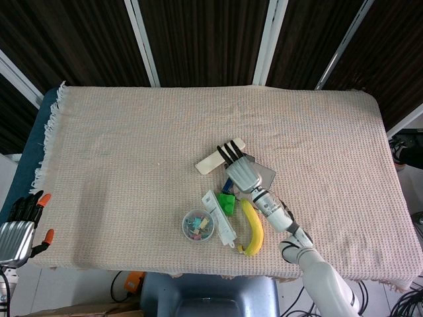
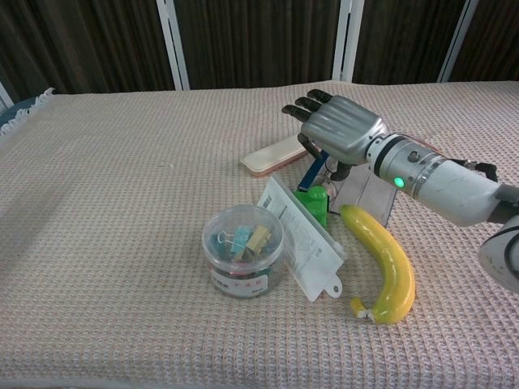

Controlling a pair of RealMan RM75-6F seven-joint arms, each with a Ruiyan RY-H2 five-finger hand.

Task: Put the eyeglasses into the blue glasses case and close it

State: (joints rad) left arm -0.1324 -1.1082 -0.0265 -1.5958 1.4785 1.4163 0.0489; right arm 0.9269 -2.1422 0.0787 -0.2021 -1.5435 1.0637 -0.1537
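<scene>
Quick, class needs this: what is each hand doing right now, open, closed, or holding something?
Left hand: open, holding nothing, off the table's left edge.
Right hand: fingers spread over the blue glasses case; whether it grips anything cannot be told.

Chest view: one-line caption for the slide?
Right hand is held low over the blue glasses case, beside a banana and a tub of binder clips.

Both hands are silver-grey metal with black fingers: the right hand (image 2: 340,134) has a green-lit wrist, the left hand (image 1: 16,231) orange fingertips.
</scene>
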